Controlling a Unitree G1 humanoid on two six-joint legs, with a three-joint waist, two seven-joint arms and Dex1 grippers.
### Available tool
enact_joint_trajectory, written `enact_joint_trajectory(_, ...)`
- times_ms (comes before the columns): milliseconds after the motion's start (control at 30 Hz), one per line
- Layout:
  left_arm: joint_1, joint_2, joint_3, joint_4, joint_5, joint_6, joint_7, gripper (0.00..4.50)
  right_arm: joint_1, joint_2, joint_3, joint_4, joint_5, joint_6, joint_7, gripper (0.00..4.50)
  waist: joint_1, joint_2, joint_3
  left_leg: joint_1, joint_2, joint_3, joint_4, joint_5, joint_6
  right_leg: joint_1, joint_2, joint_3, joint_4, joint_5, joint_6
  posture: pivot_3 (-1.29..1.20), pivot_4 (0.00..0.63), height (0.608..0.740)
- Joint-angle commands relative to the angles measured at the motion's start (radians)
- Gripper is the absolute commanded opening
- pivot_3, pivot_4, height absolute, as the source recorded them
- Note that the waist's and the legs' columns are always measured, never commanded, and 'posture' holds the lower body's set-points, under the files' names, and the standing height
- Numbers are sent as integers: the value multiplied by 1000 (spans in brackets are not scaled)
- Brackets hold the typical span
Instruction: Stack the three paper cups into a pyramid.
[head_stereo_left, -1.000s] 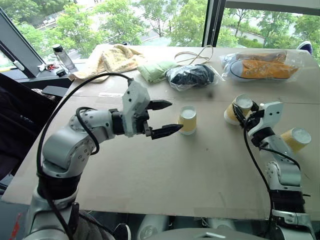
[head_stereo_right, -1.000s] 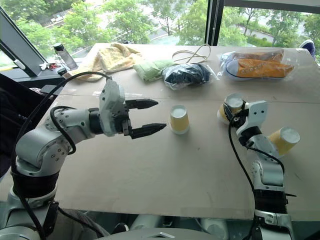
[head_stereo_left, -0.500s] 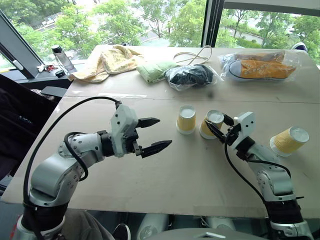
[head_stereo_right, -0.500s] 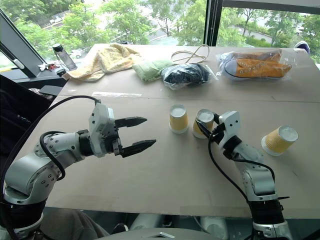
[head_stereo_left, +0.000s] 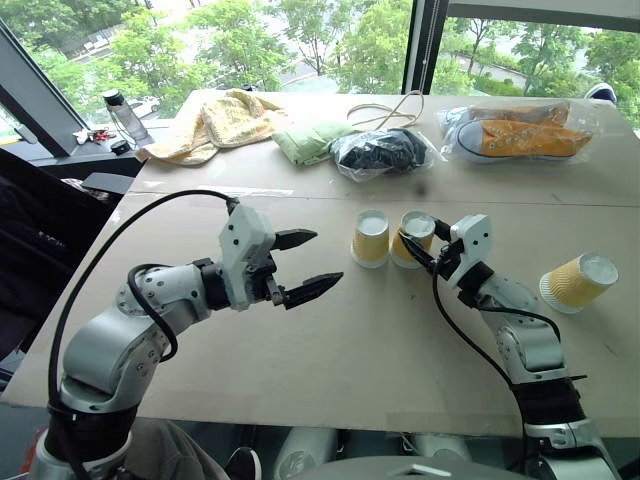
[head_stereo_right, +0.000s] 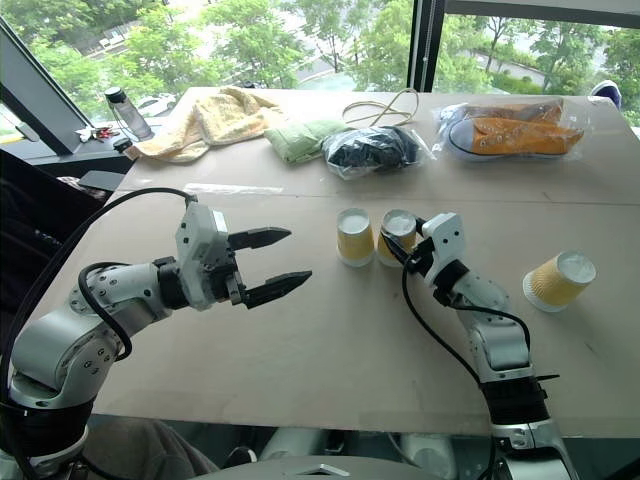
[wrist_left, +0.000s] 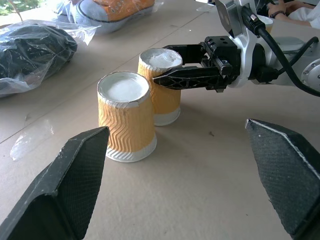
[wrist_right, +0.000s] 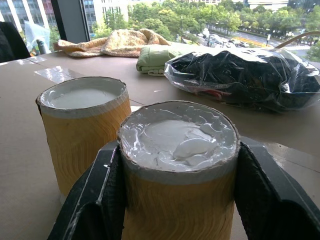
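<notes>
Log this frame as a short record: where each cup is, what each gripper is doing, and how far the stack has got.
cup one: yellow cup upside down on the table
cup two: held cup upside down, close beside cup one
cup three: third cup upside down, far right
right gripper: shut on held cup
left gripper: open, holding nothing
stack: base pair side by side, no top cup

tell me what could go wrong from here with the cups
1. The right hand grips a cup right beside the standing cup; opening or pulling back carelessly could knock either over.
2. If the two end up too close or uneven, the top cup may not sit steadily.
3. The third cup stands upside down off to the right; a nudge during pickup could tip it over. The left hand hangs open nearby.
</notes>
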Motion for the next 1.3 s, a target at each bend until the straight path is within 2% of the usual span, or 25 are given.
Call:
enact_joint_trajectory(33, -15, -3, 10, -19, 7, -27, 6, 4500, -13, 4, 5, -16, 6, -1, 12, 2120, 0, 0, 0, 0, 0, 0, 0, 0, 0, 0, 0, 0, 0, 0, 0, 0, 150, 740)
enact_joint_trajectory(100, -16, -5, 9, -19, 9, -30, 7, 4500, -7, 5, -4, -29, 19, 18, 8, 3140, 0, 0, 0, 0, 0, 0, 0, 0, 0, 0, 0, 0, 0, 0, 0, 0, 150, 740)
enact_joint_trajectory(167, -18, -11, 10, -17, 8, -34, 9, 4500, 4, -2, -15, -55, 42, 35, 20, 3958, 0, 0, 0, 0, 0, 0, 0, 0, 0, 0, 0, 0, 0, 0, 0, 0, 150, 740)
enact_joint_trajectory(233, -21, -14, 8, -14, 10, -39, 9, 4500, 10, -6, -31, -69, 56, 31, 22, 4478, 1, 0, 0, 0, 0, 0, 0, 0, 0, 0, 0, 0, 0, 0, 0, 0, 150, 740)
enact_joint_trajectory(367, -30, -24, 2, -8, 11, -45, 4, 4500, 47, -30, -77, -131, 123, 52, 41, 4478, 2, 0, 0, 0, 0, 0, 0, 0, 0, 0, 0, 0, 0, 0, 0, 0, 150, 740)
enact_joint_trajectory(600, -103, -30, -4, 30, -4, -43, -23, 4500, 222, -129, -185, -361, 239, 115, 67, 4478, 19, 0, 0, -1, 0, 0, -1, 0, 0, 0, 0, 0, -1, 0, 0, 0, 150, 740)
enact_joint_trajectory(767, -204, -81, -99, 84, 6, -56, -72, 4500, 279, -167, -342, -479, 194, 97, -57, 4478, 26, -1, 1, 0, 0, 0, -1, -2, 3, 0, 0, 0, -1, 0, 0, 0, 150, 740)
enact_joint_trajectory(1000, -379, -194, -206, 184, -4, -76, -164, 4500, 462, -101, -567, -545, 141, 38, -202, 4478, 45, -3, 1, -2, 0, -1, -1, 0, 0, 1, 0, -1, -3, 0, 0, 0, 150, 740)
enact_joint_trajectory(1300, -469, -239, -287, 263, 49, -111, -257, 4500, 595, -17, -605, -495, 96, -53, -243, 4478, 22, -2, 1, 0, 0, -1, 0, 1, 0, 1, 2, 1, -1, 0, 0, 0, 150, 740)
